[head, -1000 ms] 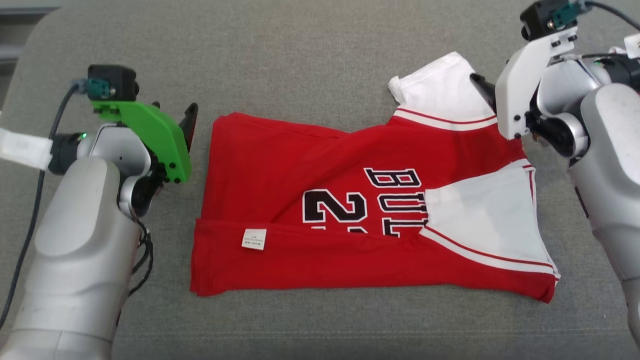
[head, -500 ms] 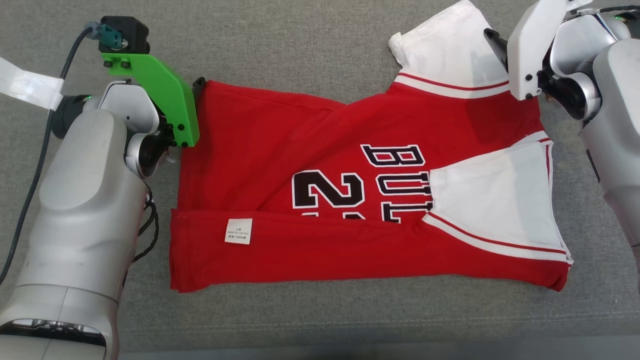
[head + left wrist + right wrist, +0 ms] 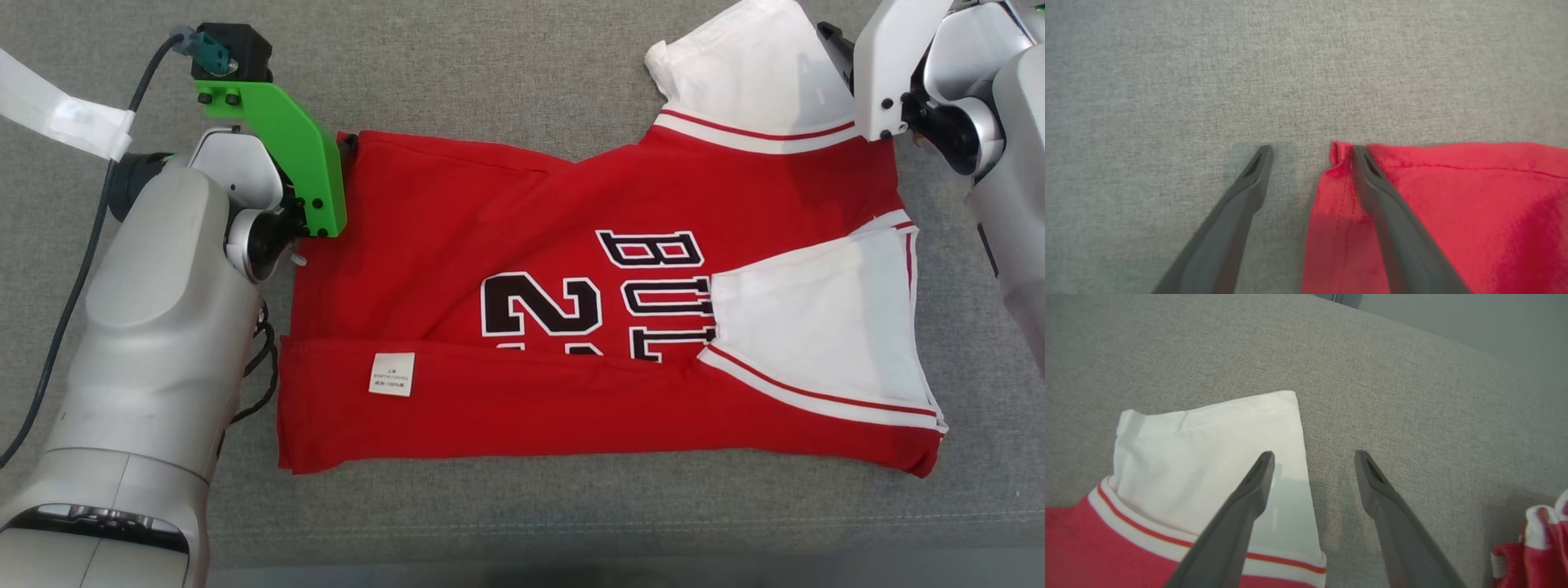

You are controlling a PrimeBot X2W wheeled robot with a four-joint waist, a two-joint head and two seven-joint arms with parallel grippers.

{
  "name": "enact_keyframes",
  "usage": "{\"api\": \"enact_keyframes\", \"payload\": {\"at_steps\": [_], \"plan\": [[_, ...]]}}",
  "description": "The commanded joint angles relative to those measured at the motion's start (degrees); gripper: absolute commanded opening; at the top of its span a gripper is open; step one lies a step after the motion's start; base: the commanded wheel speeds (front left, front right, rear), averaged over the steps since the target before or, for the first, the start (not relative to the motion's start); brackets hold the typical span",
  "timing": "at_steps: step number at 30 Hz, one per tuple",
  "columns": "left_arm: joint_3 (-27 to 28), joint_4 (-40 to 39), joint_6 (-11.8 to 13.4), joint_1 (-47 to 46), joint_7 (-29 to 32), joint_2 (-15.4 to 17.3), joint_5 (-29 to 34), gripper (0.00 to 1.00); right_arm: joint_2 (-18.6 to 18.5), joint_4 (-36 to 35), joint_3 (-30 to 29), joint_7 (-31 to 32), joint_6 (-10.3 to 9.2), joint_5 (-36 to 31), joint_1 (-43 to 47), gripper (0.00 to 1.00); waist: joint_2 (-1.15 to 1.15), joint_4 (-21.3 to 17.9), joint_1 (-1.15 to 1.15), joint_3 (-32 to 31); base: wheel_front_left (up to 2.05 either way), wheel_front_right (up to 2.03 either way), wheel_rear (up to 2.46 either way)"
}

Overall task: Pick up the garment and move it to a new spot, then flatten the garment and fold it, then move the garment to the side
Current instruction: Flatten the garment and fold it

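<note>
The garment [image 3: 457,212], a red jersey with white sleeves and red-and-white trim, lies spread sideways on a grey fabric surface [image 3: 522,73]. Its near long edge is folded up over the front, hiding the lower part of the black lettering [image 3: 653,286]. A white tag [image 3: 392,374] shows on that fold. One sleeve [image 3: 751,73] sticks out at the far right corner. The other sleeve [image 3: 816,327] lies flat on the red body.

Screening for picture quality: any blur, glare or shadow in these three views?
Head view: even light, garment sharp, lettering legible. Left wrist view: slightly soft, red hem blurred, faint shadow by the fingers. Right wrist view: crisp, one finger shades the white sleeve.
</note>
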Motion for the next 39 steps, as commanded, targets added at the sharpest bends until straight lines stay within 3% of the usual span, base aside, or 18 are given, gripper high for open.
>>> {"api": "enact_keyframes", "payload": {"at_steps": [1, 11, 12, 13, 14, 15, 16, 30, 32, 33, 34, 37, 39], "plan": [[-0.44, 0.65, -0.28, -0.14, 0.71, -0.41, -0.4, 1.0, -0.37, 0.45, -0.15, -0.45, -0.03, -0.45, -0.89, 1.0, 0.0, 0.16, -0.01, 0.26, 0.0, 0.0, 0.0], [-1.54, 0.5, -0.29, 0.64, 1.13, -1.25, -1.01, 1.0, -0.58, 2.67, -0.29, -1.22, -0.04, -0.77, -1.49, 1.0, 0.0, 1.15, -0.01, 0.07, 0.0, 0.0, 0.0], [-1.77, 0.25, -0.46, 0.73, 1.23, -1.52, -1.17, 0.93, -0.63, 2.79, -0.22, -1.14, -0.03, -0.81, -1.61, 1.0, 0.0, 1.26, -0.01, 0.09, 0.0, 0.0, 0.0], [-2.07, -0.09, -0.7, 0.76, 1.16, -1.84, -1.34, 0.74, -0.69, 2.91, -0.19, -1.15, -0.03, -0.86, -1.78, 1.0, 0.0, 1.37, -0.01, 0.11, 0.0, 0.0, 0.0], [-2.48, -0.3, -0.85, 0.82, 1.29, -2.07, -1.56, 0.45, -0.74, 3.05, -0.17, -1.2, -0.03, -0.94, -1.98, 1.0, 0.0, 1.49, -0.01, 0.12, 0.0, 0.0, 0.0], [-2.97, -0.39, -0.94, 0.93, 1.42, -2.13, -1.54, 0.32, -0.79, 3.19, -0.07, -1.26, -0.03, -1.14, -2.16, 1.0, 0.0, 1.6, -0.01, 0.12, 0.0, 0.0, 0.0], [-3.29, -0.56, -1.1, 1.0, 1.27, -2.15, -1.58, 0.0, -0.84, 3.3, 0.06, -1.35, -0.03, -1.34, -2.36, 1.0, 0.0, 1.73, -0.01, 0.14, 0.0, 0.0, 0.0], [-6.68, -2.14, -1.5, -0.68, -1.38, -4.94, -3.43, 0.0, -1.95, 9.29, -1.84, -0.83, -0.03, -6.05, -6.61, 1.0, 0.0, 7.13, -0.01, 3.35, 0.0, 0.0, 0.0], [-7.5, -2.73, -1.52, -1.42, -1.91, -5.27, -3.73, 0.0, -1.47, 10.51, -1.89, -0.05, -0.04, -6.29, -7.2, 0.65, 0.0, 8.2, -0.01, 4.54, 0.0, 0.0, 0.0], [-7.85, -2.86, -1.52, -1.66, -2.13, -5.32, -3.73, 0.0, -1.48, 10.72, -1.89, -0.08, -0.04, -6.58, -7.54, 0.69, 0.0, 8.46, -0.01, 4.9, 0.0, 0.0, 0.0], [-8.23, -2.94, -1.45, -1.93, -2.15, -5.35, -3.41, 0.0, -1.56, 10.86, -1.39, -0.08, -0.03, -7.28, -7.88, 0.8, 0.0, 8.67, -0.01, 5.23, 0.0, 0.0, 0.0], [-8.93, -2.88, -1.32, -1.97, -2.54, -5.44, -3.64, 0.0, -2.05, 11.73, 0.18, 0.49, -0.03, -8.34, -7.68, 0.93, 0.0, 9.17, -0.01, 5.7, 0.0, 0.0, 0.0], [-9.35, -2.71, -1.31, -2.07, -2.75, -5.47, -3.78, 0.0, -2.07, 12.31, 0.27, 0.06, -0.01, -8.36, -7.4, 0.92, 0.0, 9.4, -0.01, 5.8, 0.0, 0.0, 0.0]]}}
